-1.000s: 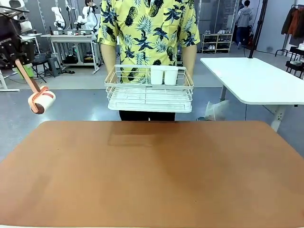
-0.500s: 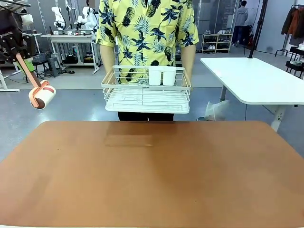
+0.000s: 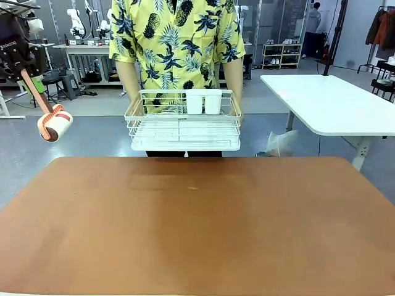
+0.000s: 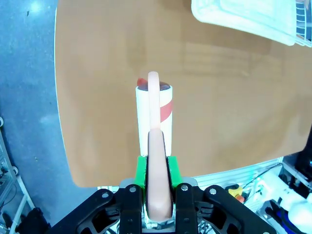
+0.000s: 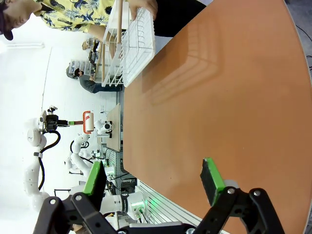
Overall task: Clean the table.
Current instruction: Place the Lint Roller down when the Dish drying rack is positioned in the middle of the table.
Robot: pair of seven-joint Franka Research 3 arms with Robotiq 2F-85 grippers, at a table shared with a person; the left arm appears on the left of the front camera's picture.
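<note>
1. Upper left of the front view: left gripper (image 3: 24, 71) clamps the pinkish handle of a lint roller (image 3: 54, 125), jaws closed tight on it. Roller head hangs in the air, over the table's left part and above its level. Same spot as half a second ago, slightly higher than a second ago.
2. Left wrist view, bottom centre: green pads (image 4: 141, 170) press both sides of the handle; roller head, white with a red band, points down toward the brown top, not touching it.
3. Upper centre of the front view: person holds a white wire dish rack (image 3: 183, 121) in both hands, clear of the table (image 3: 197, 234). Over the last second the rack has drifted toward picture left and a little down; its shadow on the far part of the top has slid left and faded.
4. Table, reddish-brown, fills the lower half of the front view. With the rack held clear, a small pale speck (image 3: 193, 188) shows on the far centre of the top; what it is, too small to tell.
5. Right wrist view, bottom: right gripper (image 5: 153, 183) stands wide open, holding nothing, over the table's near part.
6. Judgement: top is now unobstructed, so rolling can begin; roller has not yet touched down.
</note>
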